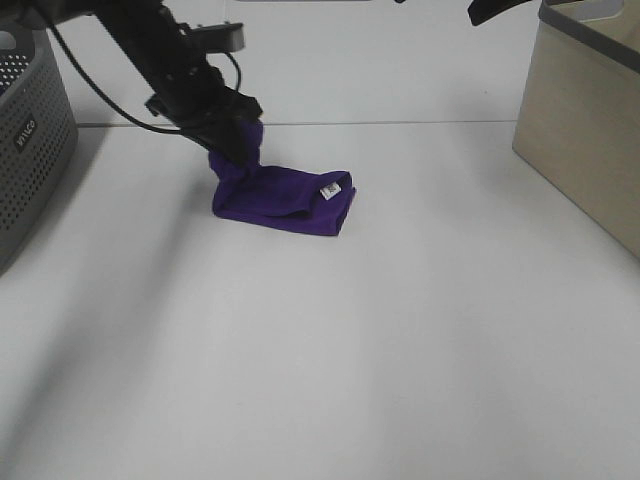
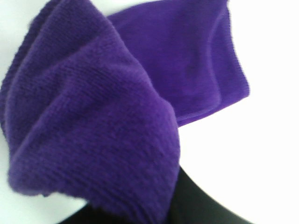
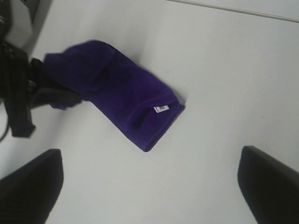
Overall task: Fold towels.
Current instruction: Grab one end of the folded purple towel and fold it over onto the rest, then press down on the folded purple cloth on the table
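The deep purple towel (image 1: 285, 205) lies folded on the white table (image 1: 400, 340), its small white tag (image 1: 331, 191) on the right end. My left gripper (image 1: 235, 140) is shut on the towel's left end and holds that end bunched up above the table. The left wrist view is filled with the gripped cloth (image 2: 93, 116). The right wrist view shows the towel (image 3: 126, 100), its tag (image 3: 160, 108) and the left gripper (image 3: 51, 93) from above. My right gripper (image 3: 149, 179) is open and empty, high above the table, at the top edge of the exterior view (image 1: 500, 8).
A grey perforated basket (image 1: 30, 130) stands at the left edge. A beige bin (image 1: 590, 110) stands at the right edge. The table's back edge runs just behind the towel.
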Controlling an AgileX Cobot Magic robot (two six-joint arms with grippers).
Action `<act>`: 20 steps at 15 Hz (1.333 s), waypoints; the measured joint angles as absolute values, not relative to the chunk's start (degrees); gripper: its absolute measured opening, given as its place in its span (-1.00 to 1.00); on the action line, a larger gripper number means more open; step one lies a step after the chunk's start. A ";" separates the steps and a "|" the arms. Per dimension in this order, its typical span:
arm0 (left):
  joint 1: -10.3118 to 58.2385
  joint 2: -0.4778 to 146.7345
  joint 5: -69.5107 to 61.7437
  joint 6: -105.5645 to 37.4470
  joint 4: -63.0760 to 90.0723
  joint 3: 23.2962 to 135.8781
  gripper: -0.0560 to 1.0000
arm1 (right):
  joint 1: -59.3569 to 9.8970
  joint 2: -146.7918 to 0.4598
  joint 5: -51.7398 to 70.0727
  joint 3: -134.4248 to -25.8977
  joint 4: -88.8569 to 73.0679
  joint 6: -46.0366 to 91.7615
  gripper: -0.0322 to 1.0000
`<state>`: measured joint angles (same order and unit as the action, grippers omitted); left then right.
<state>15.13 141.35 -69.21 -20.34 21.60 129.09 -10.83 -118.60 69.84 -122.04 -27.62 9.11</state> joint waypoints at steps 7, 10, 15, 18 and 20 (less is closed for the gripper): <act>23.72 144.39 -59.59 -17.19 26.07 129.03 0.02 | -10.83 -116.77 69.90 -122.04 -28.02 9.63 0.96; 23.72 143.93 -60.79 -17.19 29.39 129.03 0.66 | -10.83 -115.34 69.96 -122.04 -27.50 9.63 0.96; 20.23 133.67 -69.04 -20.23 23.61 128.97 0.71 | -10.83 -106.97 69.84 -116.94 -24.18 9.63 0.96; 15.76 127.54 -69.27 -16.10 10.26 128.97 0.71 | -10.83 -100.21 69.84 -107.31 -21.31 9.63 0.96; 9.51 120.89 -69.39 -11.06 0.00 128.97 0.71 | -10.83 -92.48 69.90 -96.09 -20.51 9.51 0.96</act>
<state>9.51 120.89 -69.39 -11.06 0.00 128.97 -10.83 -92.48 69.90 -96.09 -20.51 9.51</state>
